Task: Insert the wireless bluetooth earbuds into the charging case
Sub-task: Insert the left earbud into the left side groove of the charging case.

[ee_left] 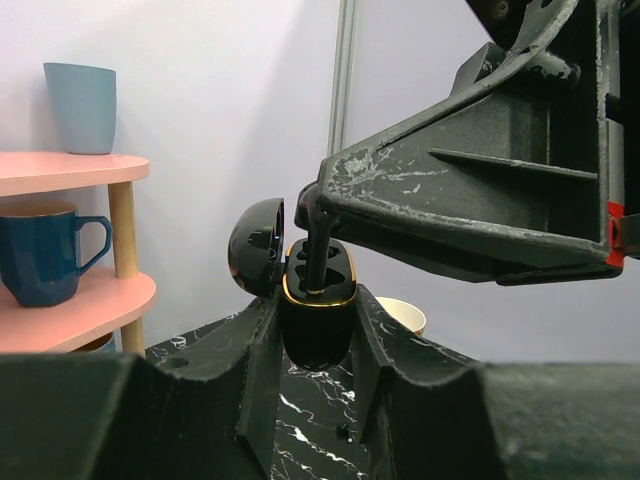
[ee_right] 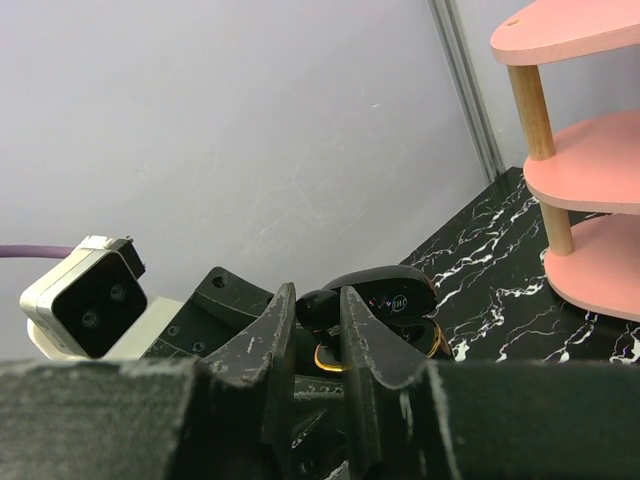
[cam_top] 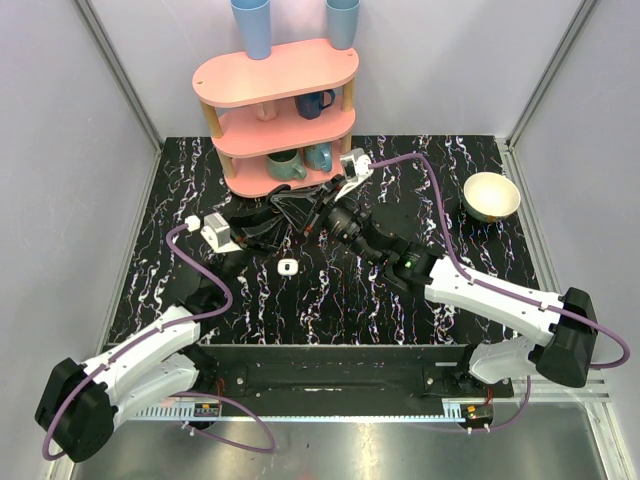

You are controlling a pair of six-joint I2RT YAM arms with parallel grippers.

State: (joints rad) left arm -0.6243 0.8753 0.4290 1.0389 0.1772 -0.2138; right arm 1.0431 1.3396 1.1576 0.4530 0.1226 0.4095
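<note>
Case [ee_left: 318,322]: black, gold rim, lid [ee_left: 255,245] swung open to one side, held upright off the surface [cam_top: 350,310] and clamped between the two fingers of the left pincer [ee_left: 315,312]. Right pincer [ee_right: 315,302] directly over the open mouth, fingers drawn nearly together with only a thin gap. A dark stem-like piece runs from its tip down into one seat of the case; that is a black earbud; cannot tell whether the fingers truly pinch it. One small object, not an earbud [cam_top: 288,267]: bright white with a dark centre, lying loose on the surface nearer the arm bases, apart from both pincers and from the case. Second black earbud not found in any view; it may be hidden at the case mouth under the right pincer, not confirmed. Further out: pink rack [cam_top: 276,78] with mugs behind the work area, cream bowl [cam_top: 491,196] off on the right side. Progress, as judged: case opened and presented, one insertion apparently in hand at the case, none shown seated. Left to do: at least the earbud at the right pincer's tip needs pressing into its seat.
</note>
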